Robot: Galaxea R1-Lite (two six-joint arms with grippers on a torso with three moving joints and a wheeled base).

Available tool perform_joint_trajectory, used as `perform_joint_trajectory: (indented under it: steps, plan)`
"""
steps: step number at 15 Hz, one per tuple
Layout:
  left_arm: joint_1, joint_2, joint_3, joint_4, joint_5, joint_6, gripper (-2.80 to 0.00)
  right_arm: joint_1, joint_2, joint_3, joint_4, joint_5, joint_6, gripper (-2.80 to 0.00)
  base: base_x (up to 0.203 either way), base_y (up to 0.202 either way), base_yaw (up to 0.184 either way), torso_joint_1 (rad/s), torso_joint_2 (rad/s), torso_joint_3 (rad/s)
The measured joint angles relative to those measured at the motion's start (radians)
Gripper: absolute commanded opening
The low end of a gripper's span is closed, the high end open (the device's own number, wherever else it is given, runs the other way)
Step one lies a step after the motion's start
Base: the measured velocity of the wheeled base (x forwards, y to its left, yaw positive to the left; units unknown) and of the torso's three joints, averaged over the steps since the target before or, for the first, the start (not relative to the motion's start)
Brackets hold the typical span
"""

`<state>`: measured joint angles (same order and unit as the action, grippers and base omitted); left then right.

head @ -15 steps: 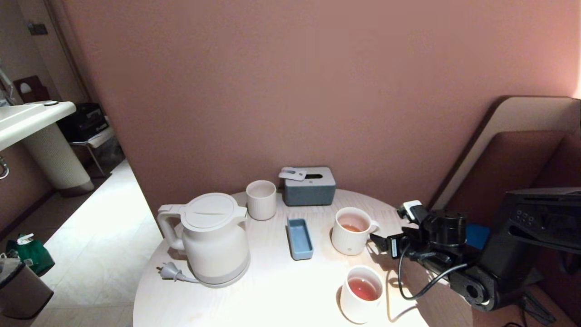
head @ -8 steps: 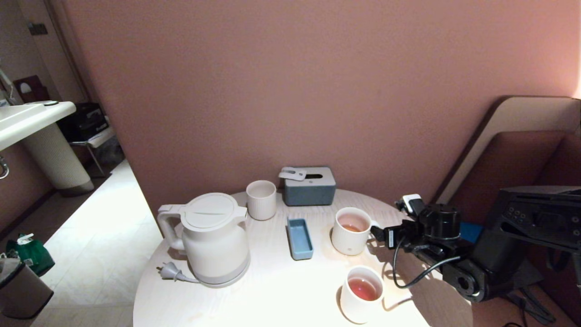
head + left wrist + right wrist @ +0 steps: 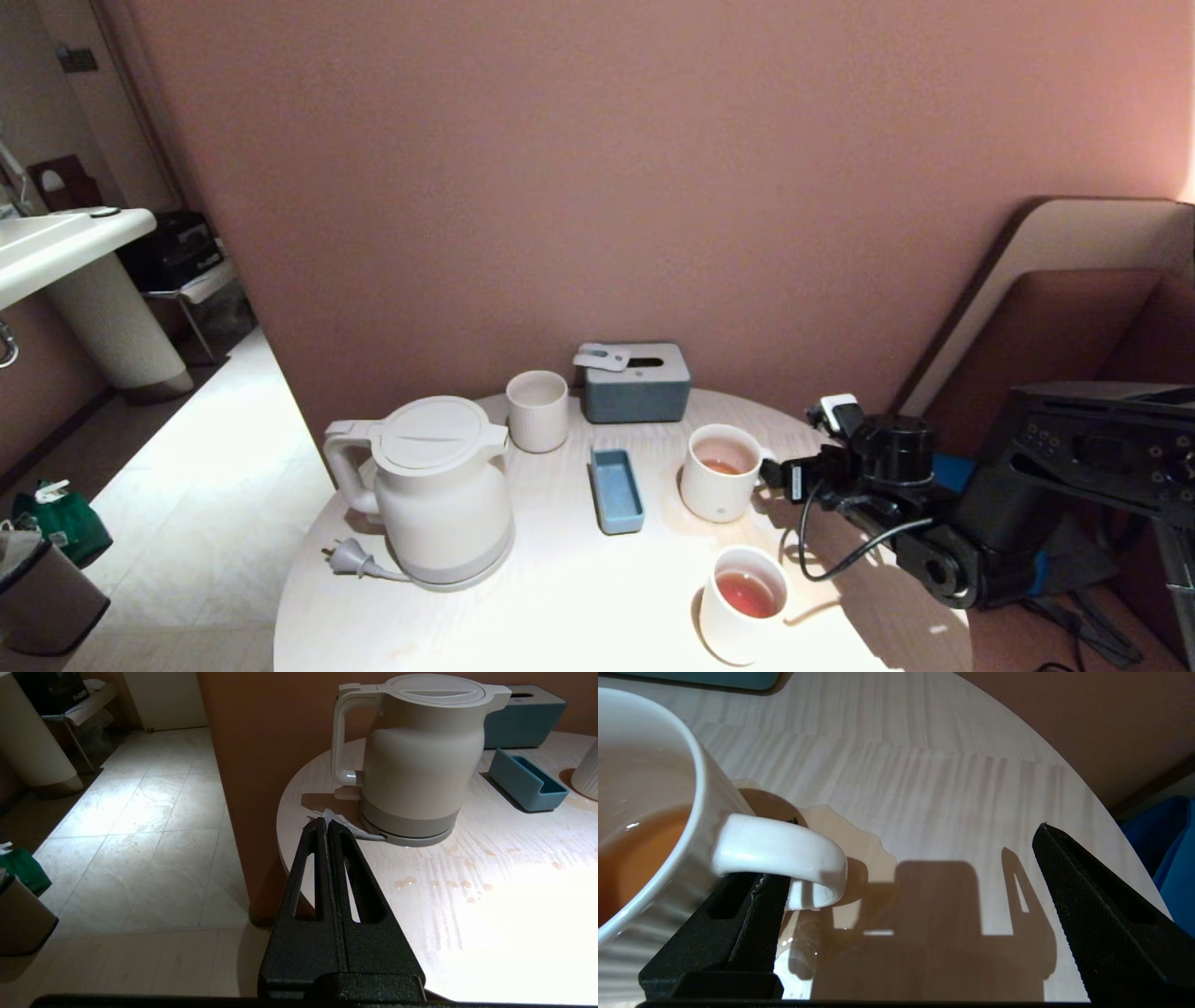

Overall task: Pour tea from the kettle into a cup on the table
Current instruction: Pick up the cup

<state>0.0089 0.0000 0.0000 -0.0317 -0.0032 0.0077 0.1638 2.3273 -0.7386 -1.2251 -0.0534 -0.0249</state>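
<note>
The white kettle [image 3: 429,490] [image 3: 420,756] stands on the left of the round pale table [image 3: 560,597], lid closed, handle turned away from the cups. The ribbed cup [image 3: 719,471] [image 3: 654,788] sits on the right and holds some reddish-brown tea [image 3: 724,465]. My right gripper [image 3: 773,474] [image 3: 915,823] is open, low over the table right at the cup's ear handle [image 3: 784,854]. The handle overlaps one finger [image 3: 752,924]; the other finger [image 3: 1101,905] stands far off. My left gripper [image 3: 327,823] is shut and empty, just off the table edge before the kettle.
A plainer white cup [image 3: 742,602] of tea stands near the front edge. A ribbed tumbler [image 3: 537,411], a grey tissue box [image 3: 637,381] and a small blue tray [image 3: 616,490] sit behind and between. Spilled tea [image 3: 850,844] pools by the handle. The kettle's plug [image 3: 350,558] lies loose.
My right arm has slid in toward the ribbed cup, bringing the open gripper up to its handle. The kettle, the cups and the left gripper have not moved.
</note>
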Motion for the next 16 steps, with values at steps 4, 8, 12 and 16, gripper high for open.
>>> perform_joint_trajectory:
  steps: [4, 8, 12, 16]
  plan:
    - [0.000, 0.000, 0.000, 0.000, 0.000, 0.000, -2.80, 0.000, 0.024, -0.027, 0.002, 0.000, -0.003, 0.00, 0.000, 0.000, 0.000, 0.000, 0.00, 0.000]
    - [0.000, 0.000, 0.000, 0.000, 0.000, 0.000, -2.80, 0.001, 0.040, -0.047, 0.002, -0.004, -0.006, 0.00, 0.000, 0.000, 0.000, 0.000, 0.00, 0.000]
    - [0.000, 0.000, 0.000, 0.000, 0.000, 0.000, -2.80, 0.001, 0.063, -0.076, 0.002, -0.014, -0.010, 0.00, 0.000, 0.000, 0.000, 0.000, 0.00, 0.000]
    - [0.000, 0.000, 0.000, 0.000, 0.000, 0.000, -2.80, 0.003, 0.074, -0.087, 0.002, -0.014, -0.017, 0.00, 0.000, 0.000, 0.000, 0.000, 0.00, 0.000]
